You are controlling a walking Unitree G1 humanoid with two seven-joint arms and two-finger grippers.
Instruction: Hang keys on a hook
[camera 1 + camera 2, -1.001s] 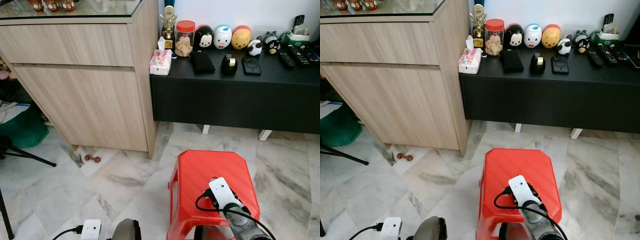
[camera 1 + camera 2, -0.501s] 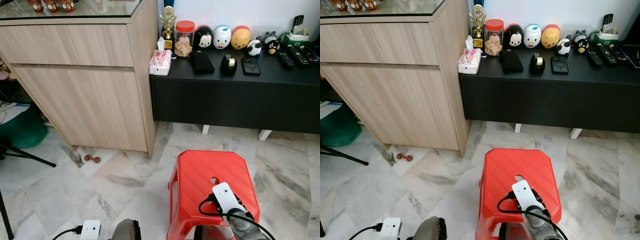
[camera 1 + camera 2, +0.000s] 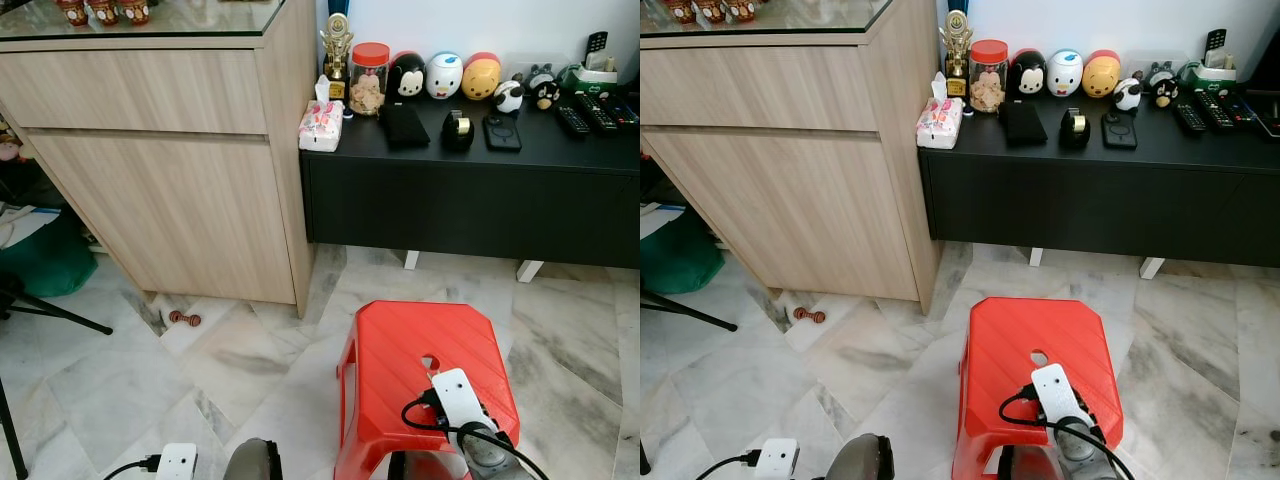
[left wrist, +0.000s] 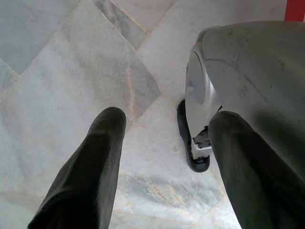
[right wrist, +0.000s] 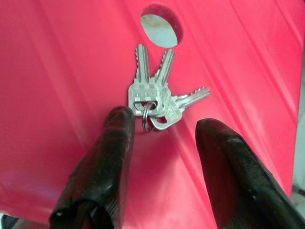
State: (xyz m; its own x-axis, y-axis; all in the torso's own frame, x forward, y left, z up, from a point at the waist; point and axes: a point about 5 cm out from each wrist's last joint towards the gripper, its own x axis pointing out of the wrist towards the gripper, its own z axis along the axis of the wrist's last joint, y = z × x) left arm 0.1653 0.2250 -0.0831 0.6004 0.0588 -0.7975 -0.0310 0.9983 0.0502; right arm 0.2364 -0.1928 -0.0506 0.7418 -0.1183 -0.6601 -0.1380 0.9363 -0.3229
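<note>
the keys [image 5: 155, 98] lie on the red stool [image 5: 57, 71] just ahead of the right gripper [image 5: 164, 143], whose jaws are spread and empty, their blades fanning away from it.

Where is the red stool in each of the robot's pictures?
Left eye view: red stool low, right of centre, on the marble floor, partly behind the right arm.
Right eye view: same stool, low near centre.
Right wrist view: its red top lies under the keys and the open right gripper.
Left wrist view: a red sliver at one corner.
Shared landmark: the round hole in the seat.
</note>
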